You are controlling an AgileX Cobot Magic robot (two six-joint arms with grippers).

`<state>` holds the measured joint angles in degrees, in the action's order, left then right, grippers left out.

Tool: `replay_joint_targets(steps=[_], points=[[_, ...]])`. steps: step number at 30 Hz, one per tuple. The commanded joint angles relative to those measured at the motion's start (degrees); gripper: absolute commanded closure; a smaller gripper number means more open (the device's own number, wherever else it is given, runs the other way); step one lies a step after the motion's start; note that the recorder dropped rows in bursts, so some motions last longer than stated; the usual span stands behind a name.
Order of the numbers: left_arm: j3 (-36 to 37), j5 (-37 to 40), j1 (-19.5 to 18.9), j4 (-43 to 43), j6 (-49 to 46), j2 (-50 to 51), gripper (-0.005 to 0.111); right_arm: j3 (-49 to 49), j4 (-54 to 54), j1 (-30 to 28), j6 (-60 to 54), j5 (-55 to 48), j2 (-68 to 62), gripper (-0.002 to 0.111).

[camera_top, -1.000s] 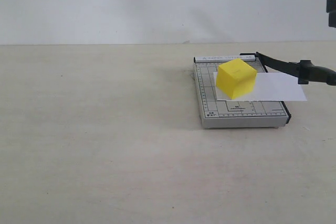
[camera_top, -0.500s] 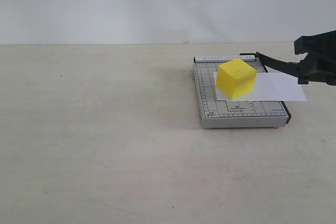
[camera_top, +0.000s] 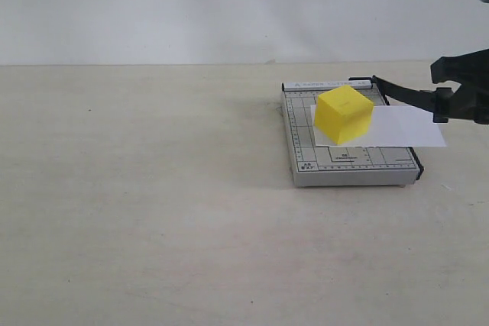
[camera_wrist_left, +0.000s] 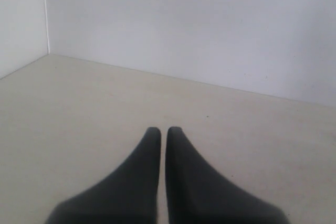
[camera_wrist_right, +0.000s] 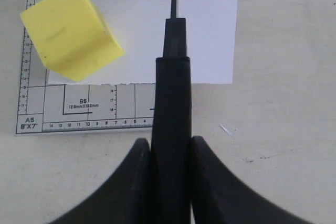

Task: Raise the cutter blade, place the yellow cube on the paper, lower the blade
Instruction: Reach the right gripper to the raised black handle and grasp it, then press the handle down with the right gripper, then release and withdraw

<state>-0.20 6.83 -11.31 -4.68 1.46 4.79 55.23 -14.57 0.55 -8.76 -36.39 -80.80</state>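
Note:
The yellow cube [camera_top: 344, 114] [camera_wrist_right: 71, 32] rests on the white paper [camera_top: 405, 127] [camera_wrist_right: 207, 35], which lies across the grey gridded cutter base [camera_top: 351, 162] [camera_wrist_right: 79, 108] and overhangs it to the right. The cutter blade [camera_top: 405, 95] slopes up from its hinge to the right, lifted off the base. My right gripper [camera_top: 452, 94] [camera_wrist_right: 170, 142] is shut on the blade's thick black handle [camera_wrist_right: 171, 103], one finger on each side. My left gripper [camera_wrist_left: 163, 129] is shut and empty over bare table, out of the exterior view.
The cutter sits on a beige tabletop [camera_top: 153, 188] in front of a white wall [camera_top: 229, 5]. In the left wrist view a wall corner [camera_wrist_left: 46, 19] meets the table.
My right gripper came down from the upper right edge and closed round the blade handle. The blade, cube and paper have not moved.

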Motion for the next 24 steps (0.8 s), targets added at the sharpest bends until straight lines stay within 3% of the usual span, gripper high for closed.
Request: replay_joint_targets(steps=[1, 11, 24], points=[[0.2, -0.9, -0.1, -0.4, 0.7, -0.4, 0.102, -0.3, -1.2, 0.1, -0.9, -0.6, 0.0, 0.108], [0.2, -0.9, -0.1, -0.4, 0.7, -0.4, 0.102, -8.3, -5.5, 0.1, -3.3, 6.1, 0.0, 0.108], [0.2, -1.0, -0.1, -0.4, 0.7, -0.4, 0.102, -19.6, -16.2, 0.1, -14.7, 12.3, -3.1, 0.108]])
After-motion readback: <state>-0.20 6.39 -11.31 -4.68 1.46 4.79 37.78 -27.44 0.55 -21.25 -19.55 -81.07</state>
